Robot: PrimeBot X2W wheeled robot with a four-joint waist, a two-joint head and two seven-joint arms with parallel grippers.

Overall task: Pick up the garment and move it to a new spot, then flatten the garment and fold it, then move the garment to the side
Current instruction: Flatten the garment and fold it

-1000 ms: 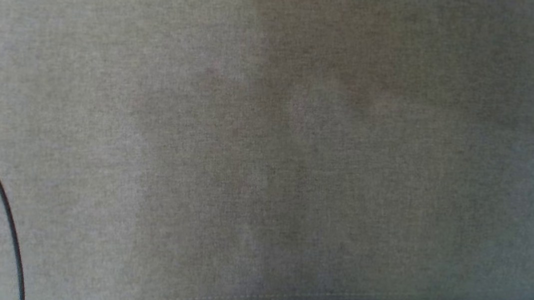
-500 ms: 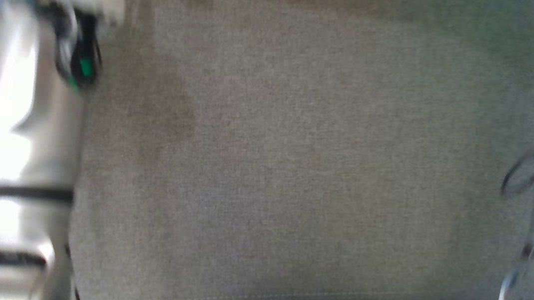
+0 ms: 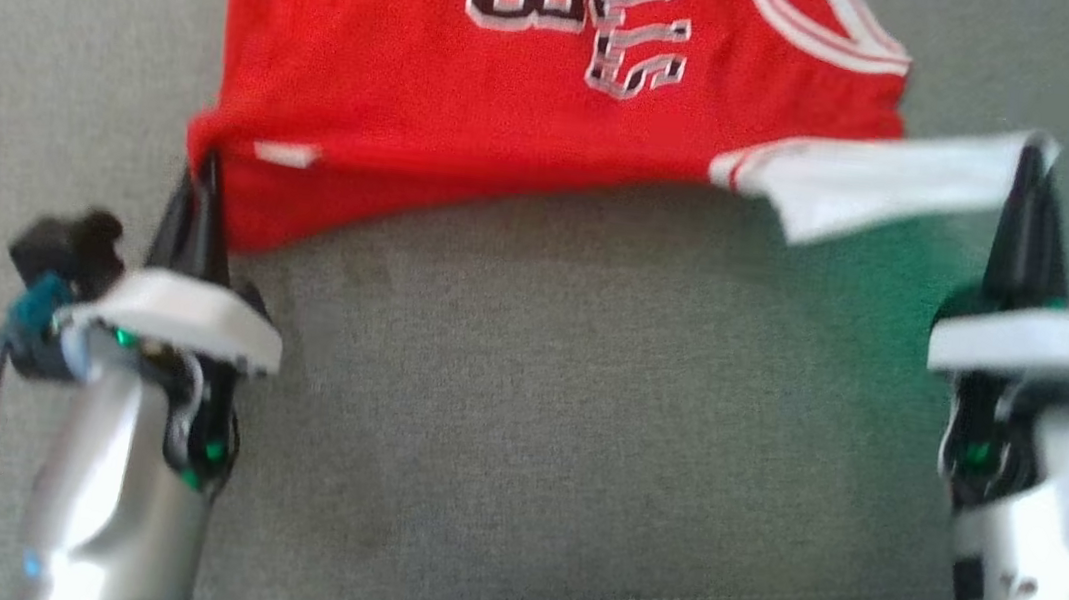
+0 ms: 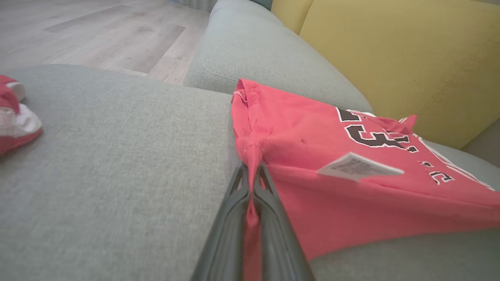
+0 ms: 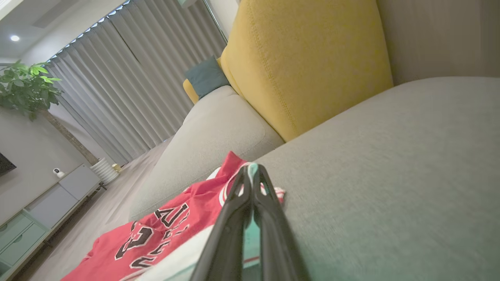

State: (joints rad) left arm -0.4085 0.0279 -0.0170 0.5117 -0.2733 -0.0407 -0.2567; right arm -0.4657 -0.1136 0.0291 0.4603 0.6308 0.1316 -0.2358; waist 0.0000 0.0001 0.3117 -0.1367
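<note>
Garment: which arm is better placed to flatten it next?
Right, probably: the right tool pinches the end of the garment's white sleeve, which needs pulling out; the corner in the left tool shows red.

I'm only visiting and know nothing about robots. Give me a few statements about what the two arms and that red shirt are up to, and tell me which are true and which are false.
1. The left gripper is pinched shut on a corner of the red garment. True.
2. The right gripper hangs open, clear of the cloth. False: it is shut on a white part of the garment's edge.
3. The garment rests on a wooden floor. False: it rests on a grey sofa seat.
4. A yellow cushion stands at the back of the seat. True.
</note>
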